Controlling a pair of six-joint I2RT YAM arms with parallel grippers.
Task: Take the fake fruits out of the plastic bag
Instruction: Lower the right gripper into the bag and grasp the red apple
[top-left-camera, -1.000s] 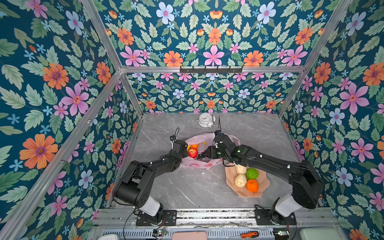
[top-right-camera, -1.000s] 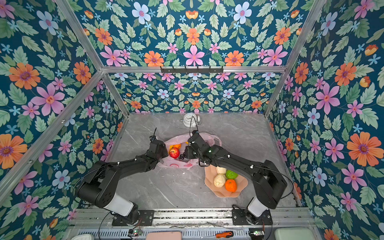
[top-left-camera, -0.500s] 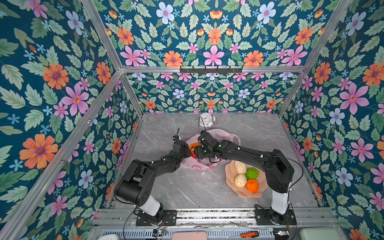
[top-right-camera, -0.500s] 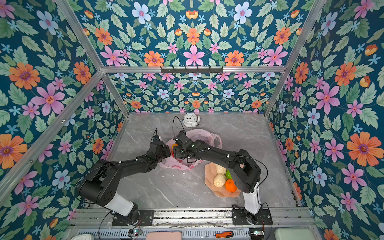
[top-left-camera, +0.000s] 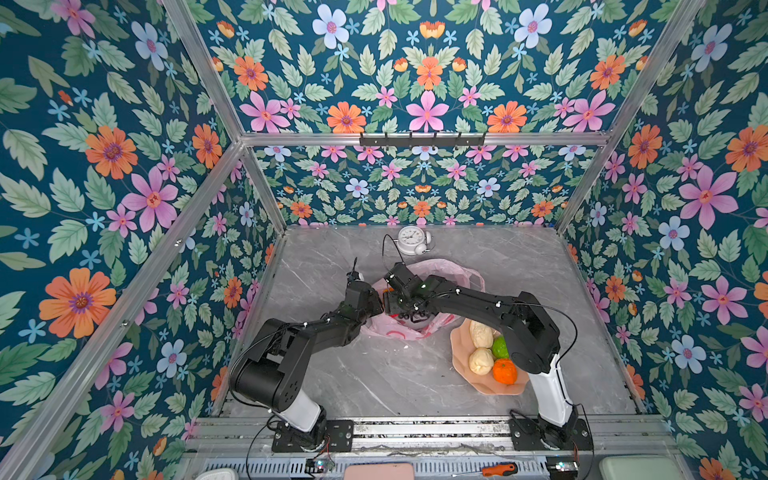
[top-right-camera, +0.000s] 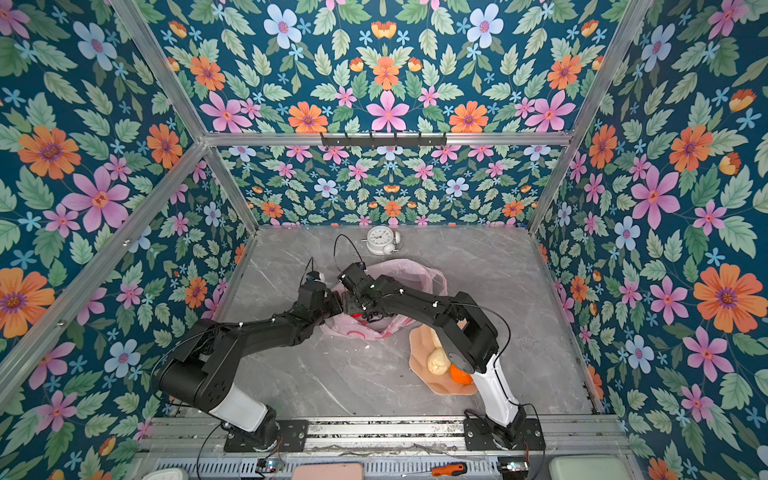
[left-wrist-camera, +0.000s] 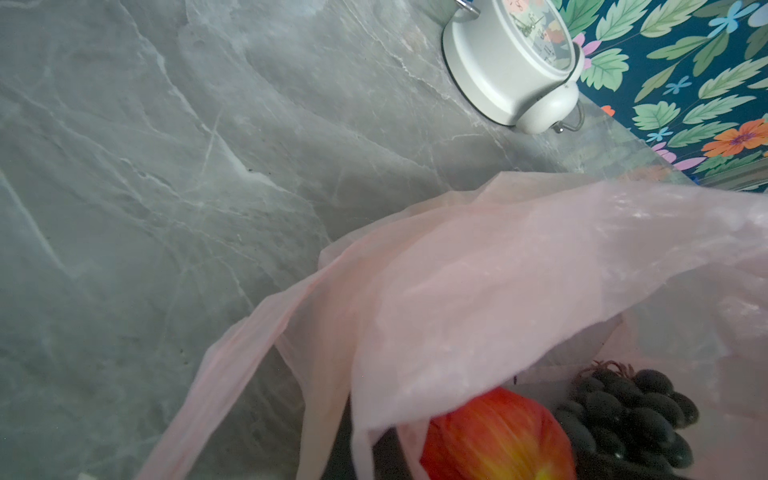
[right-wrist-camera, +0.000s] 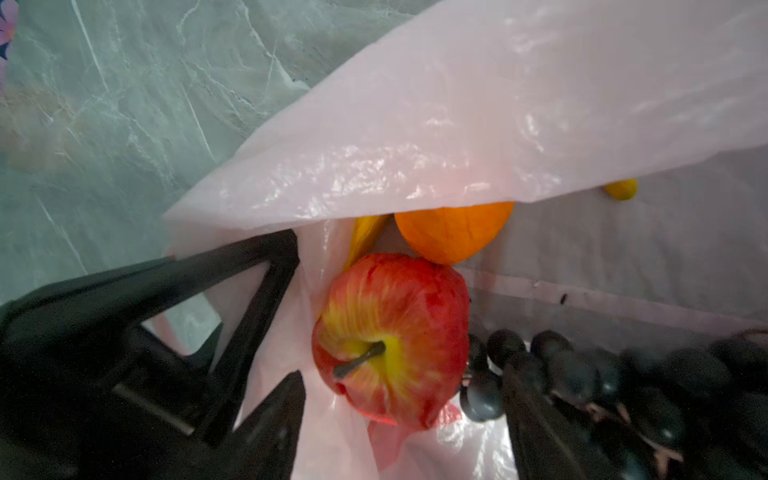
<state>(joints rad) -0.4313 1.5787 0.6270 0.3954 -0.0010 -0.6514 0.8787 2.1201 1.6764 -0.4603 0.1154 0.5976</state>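
Right fingers (right-wrist-camera: 282, 419) are spread wide and empty, 1 either side of the apple (right-wrist-camera: 390, 332), no contact that I can see. They look lined up to pinch across it. Left fingers (right-wrist-camera: 266, 311) are clamped tight on the rim of the plastic bag (right-wrist-camera: 457, 124), lifting the thin film. Likely reason: it holds the mouth open so the right arm can reach in, otherwise the film would sag over the fruit.

Inside the bag, the orange (right-wrist-camera: 453, 232) and banana (right-wrist-camera: 365, 237) lie against the apple on its far side. The grape bunch (right-wrist-camera: 623, 374) is just beside it, and the dark finger there is hard to separate from the grapes.

In a top view the bag sits mid worktop (top-left-camera: 395, 374), with the left fingers at its 9 o'clock rim. The dish (top-left-camera: 494, 388) at the bag's 4 o'clock holds 4 fruits already out: 2 cream fruits (top-left-camera: 480, 332), green fruit (top-left-camera: 500, 347), second orange (top-left-camera: 505, 370).

At least 4 remain in the bag, and the apple looks next. Risk: loose film gets caught in the pinch. The clock (top-left-camera: 411, 240) at the bag's 12 o'clock is out of the way.
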